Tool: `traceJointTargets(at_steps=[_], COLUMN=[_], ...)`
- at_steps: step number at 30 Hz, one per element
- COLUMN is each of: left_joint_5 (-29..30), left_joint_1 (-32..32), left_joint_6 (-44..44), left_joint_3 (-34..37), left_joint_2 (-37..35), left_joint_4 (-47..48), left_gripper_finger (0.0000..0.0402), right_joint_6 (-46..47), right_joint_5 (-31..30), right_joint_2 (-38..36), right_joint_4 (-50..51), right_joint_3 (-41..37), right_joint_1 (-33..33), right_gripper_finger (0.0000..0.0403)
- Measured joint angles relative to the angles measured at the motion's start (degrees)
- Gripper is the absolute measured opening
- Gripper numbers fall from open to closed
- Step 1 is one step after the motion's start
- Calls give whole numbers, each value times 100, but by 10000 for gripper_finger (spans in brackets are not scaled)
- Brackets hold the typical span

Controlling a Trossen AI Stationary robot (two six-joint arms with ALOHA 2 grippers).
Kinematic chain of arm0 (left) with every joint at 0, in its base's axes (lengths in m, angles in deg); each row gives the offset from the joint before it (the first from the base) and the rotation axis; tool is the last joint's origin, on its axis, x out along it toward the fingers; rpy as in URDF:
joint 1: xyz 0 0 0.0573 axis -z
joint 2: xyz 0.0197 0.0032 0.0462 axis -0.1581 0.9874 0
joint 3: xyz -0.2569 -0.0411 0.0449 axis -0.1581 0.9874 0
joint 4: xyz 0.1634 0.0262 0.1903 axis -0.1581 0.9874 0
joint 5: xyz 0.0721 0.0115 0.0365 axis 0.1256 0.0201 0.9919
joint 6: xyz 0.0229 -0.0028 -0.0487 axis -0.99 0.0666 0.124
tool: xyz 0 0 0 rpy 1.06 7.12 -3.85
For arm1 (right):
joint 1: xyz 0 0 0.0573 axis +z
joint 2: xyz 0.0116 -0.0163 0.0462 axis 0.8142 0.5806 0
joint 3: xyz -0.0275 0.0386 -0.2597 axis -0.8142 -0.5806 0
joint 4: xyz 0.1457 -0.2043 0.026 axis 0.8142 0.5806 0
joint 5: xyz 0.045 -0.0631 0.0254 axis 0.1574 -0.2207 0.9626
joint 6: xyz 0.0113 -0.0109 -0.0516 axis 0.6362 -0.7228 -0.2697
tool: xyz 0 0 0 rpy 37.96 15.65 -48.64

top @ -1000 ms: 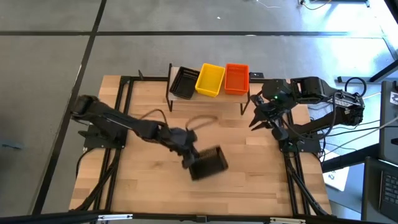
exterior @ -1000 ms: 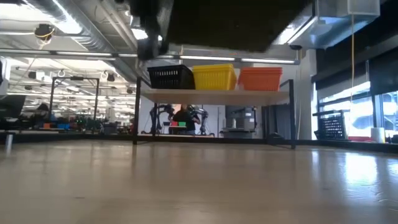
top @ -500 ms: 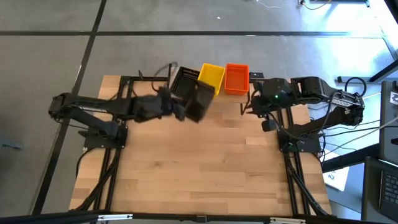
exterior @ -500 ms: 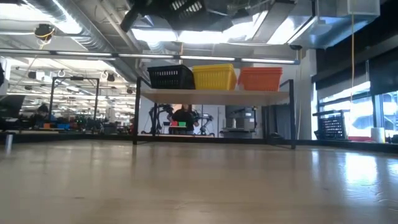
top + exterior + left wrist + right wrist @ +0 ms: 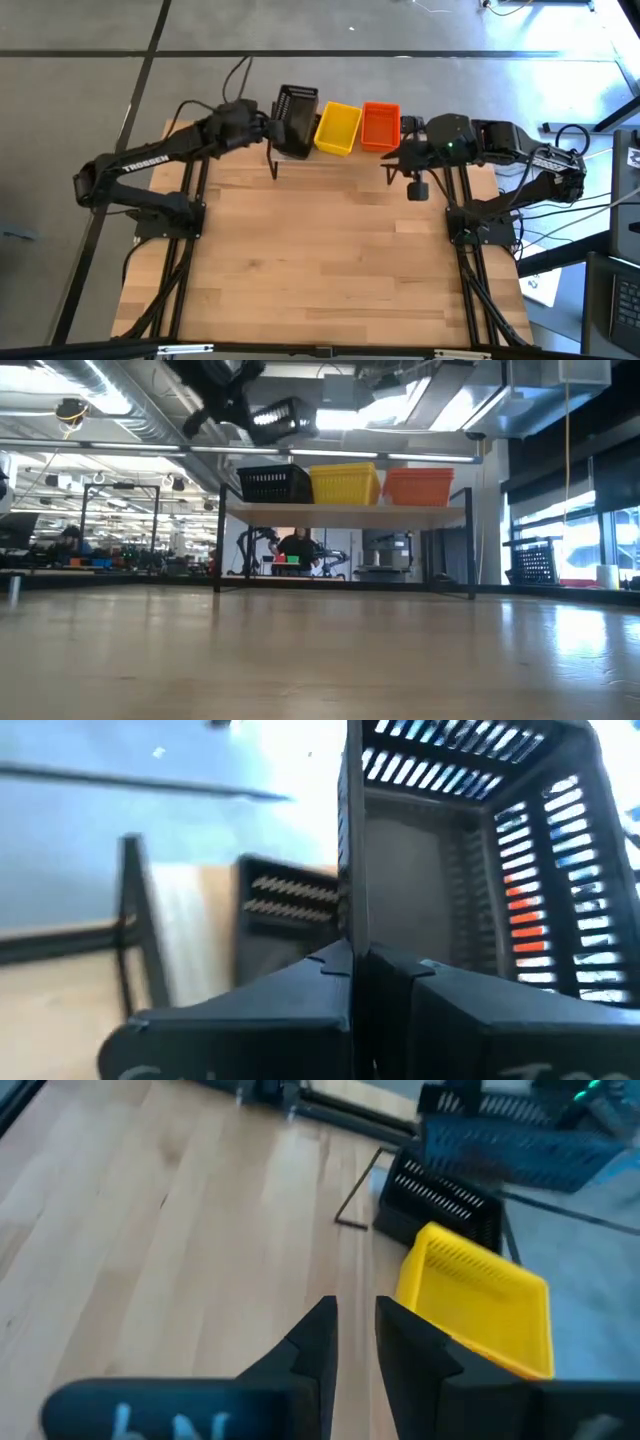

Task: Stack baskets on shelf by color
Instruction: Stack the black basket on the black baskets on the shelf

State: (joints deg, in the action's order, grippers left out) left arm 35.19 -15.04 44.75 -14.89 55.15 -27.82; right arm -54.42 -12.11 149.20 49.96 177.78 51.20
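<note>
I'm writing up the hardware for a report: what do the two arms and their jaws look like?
Both arms are dark, near-black, jointed segments. The left arm carries white TROSSEN lettering and a thin black cable looping above it. The right arm shows a small green light and trailing cables. Each gripper, left and right, ends in flat, angular black jaws.

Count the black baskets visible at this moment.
2. One black basket sits at the end of the shelf, beside the yellow basket. The other is held above it by the left gripper. More could be nested inside, hidden.
</note>
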Motion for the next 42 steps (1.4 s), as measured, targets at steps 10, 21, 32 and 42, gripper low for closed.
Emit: traceJointTargets(at_steps=[10,21,32,42], left_joint_5=[-692,-698,-707,-703], left_joint_1=[-663,-660,-660,-660], left_joint_6=[86,89,88,95], left_joint_3=[7,4,4,4], left_joint_2=[222,560,688,688], left_joint_4=[471,599,543,536], left_gripper_finger=[0,0,11,64], right_joint_6=[415,421,413,412], right_joint_5=[-8,-6,-5,-5], right_joint_2=[2,4,4,4], right_joint_4=[-186,-190,-190,-189], right_joint_3=[0,0,0,0], right_joint_1=[-283,-544,-634,-634], right_gripper_finger=[69,69,69,69])
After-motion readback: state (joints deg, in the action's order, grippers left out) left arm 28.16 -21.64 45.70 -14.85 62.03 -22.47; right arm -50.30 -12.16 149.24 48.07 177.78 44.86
